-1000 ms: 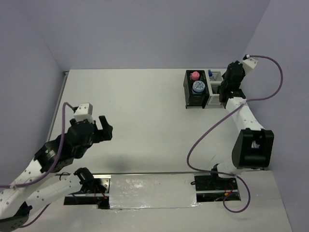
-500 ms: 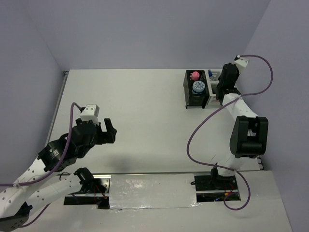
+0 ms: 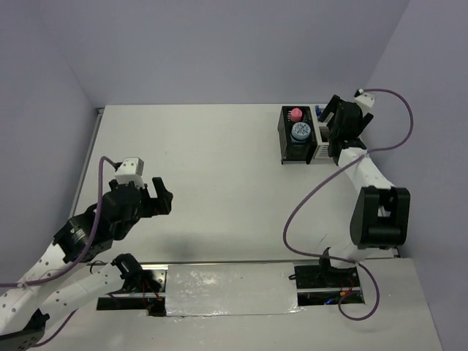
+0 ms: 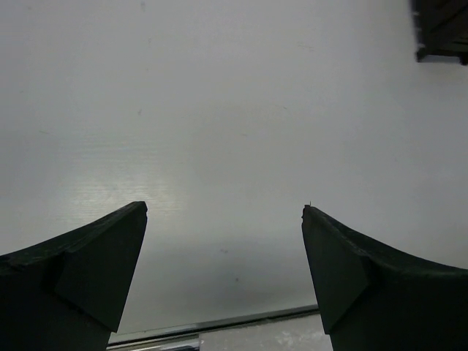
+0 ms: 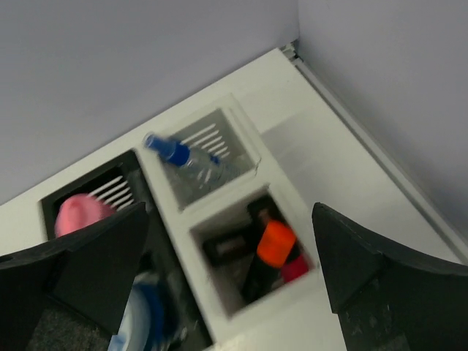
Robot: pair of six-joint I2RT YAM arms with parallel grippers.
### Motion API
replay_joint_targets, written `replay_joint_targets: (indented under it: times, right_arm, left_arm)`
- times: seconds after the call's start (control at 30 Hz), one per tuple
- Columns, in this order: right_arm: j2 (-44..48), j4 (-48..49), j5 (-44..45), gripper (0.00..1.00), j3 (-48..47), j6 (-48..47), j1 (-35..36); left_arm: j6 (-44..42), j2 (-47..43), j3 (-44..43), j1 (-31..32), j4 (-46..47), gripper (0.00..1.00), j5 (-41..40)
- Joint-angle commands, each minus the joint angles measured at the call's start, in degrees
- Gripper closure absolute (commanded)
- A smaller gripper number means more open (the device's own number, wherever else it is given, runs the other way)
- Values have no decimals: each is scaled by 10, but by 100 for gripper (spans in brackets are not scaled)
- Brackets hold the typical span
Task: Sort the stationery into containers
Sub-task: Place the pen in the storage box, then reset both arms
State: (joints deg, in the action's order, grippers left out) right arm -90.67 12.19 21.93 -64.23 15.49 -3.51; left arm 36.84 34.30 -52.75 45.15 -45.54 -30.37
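Observation:
The containers stand side by side at the table's far right: a black box [image 3: 295, 142] and a white box [image 3: 322, 150]. The black box holds a pink-capped tube [image 5: 80, 214] and a blue tape roll [image 5: 150, 322]. In the white box [image 5: 172, 219], the near compartment holds black markers with an orange end [image 5: 276, 241] and a pink end [image 5: 295, 269]. A clear blue-capped bottle [image 5: 179, 153] lies in its far compartment. My right gripper [image 5: 230, 212] hovers open just above the white box, holding nothing. My left gripper [image 4: 225, 208] is open over bare table at the near left.
Lilac walls close in behind and to the right of the containers [image 5: 380, 58]. A metal rail [image 4: 219, 322] runs along the table's near edge. The right arm's purple cable [image 3: 307, 205] loops over the table.
My right gripper has gone from shut to wide open above the white box, and its wrist has swung left. The left arm has shifted only slightly.

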Motion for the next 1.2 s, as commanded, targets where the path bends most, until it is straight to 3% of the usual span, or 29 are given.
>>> replay_joint_targets:
  times: [0.0, 0.17, 0.37, 0.5, 0.73, 0.93, 1.17]
  right_arm:
    - [141, -80, -18, 0, 10, 43, 31]
    - [292, -268, -27, 0, 9, 0, 160]
    - [439, -429, 4, 0, 2, -6, 320]
    - [507, -536, -31, 0, -18, -3, 329]
    - [673, -587, -35, 0, 22, -8, 342]
    - [701, -632, 7, 0, 16, -17, 342]
    - [705, -623, -4, 0, 29, -7, 342]
  left_arm:
    - [39, 60, -29, -50, -33, 1, -71]
    - [59, 133, -78, -135, -46, 1, -85]
    - [53, 156, -159, -154, -97, 1, -166]
    - [15, 101, -155, -154, -95, 1, -195]
    - [-17, -9, -126, -154, -93, 1, -183]
    - [-12, -46, -107, -154, -112, 1, -176]
    - [2, -36, -97, -154, -118, 1, -170]
